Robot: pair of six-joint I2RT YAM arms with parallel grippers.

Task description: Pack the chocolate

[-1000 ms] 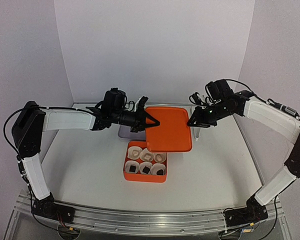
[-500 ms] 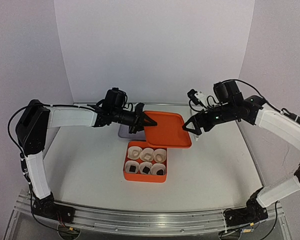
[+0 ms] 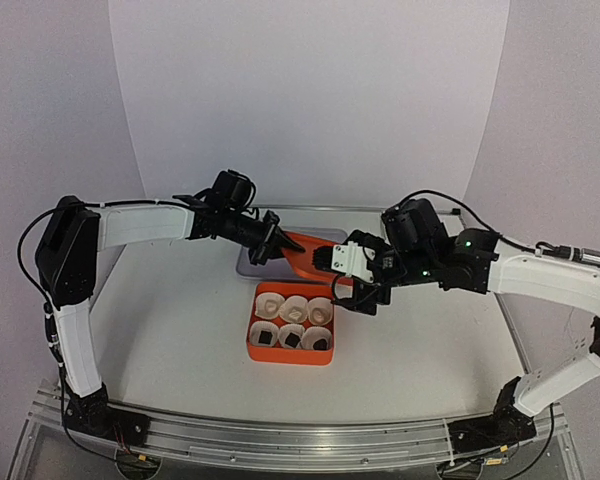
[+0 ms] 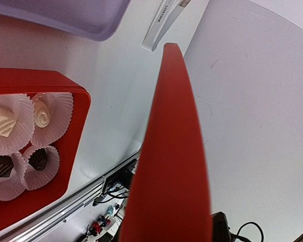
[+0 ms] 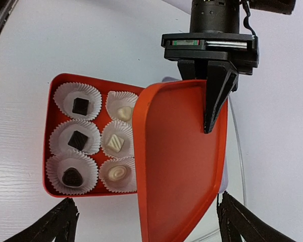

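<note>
The chocolate (image 5: 77, 140) sits in an open orange box (image 3: 290, 356) on the white table (image 3: 170, 340) — six small pieces, each in its own frilled white paper cup (image 5: 55, 170). Three dark pieces fill one column and three pale pieces (image 5: 115, 143) fill the column beside it. The left gripper (image 3: 277, 243) is clamped on one edge of the orange lid (image 5: 177, 161) and holds it tilted in the air above the far side of the box. From the left wrist the lid shows almost edge-on. In the right wrist view it overlaps the side of the box next to the pale column. The right gripper (image 3: 352, 285) hovers by the lid's other end, over the box's far right corner. Its fingers (image 5: 60, 222) are spread wide with nothing gripped, though it is unclear whether one finger brushes the lid's rim. A lavender tray (image 4: 65, 12) lies on the table just behind the box.
</note>
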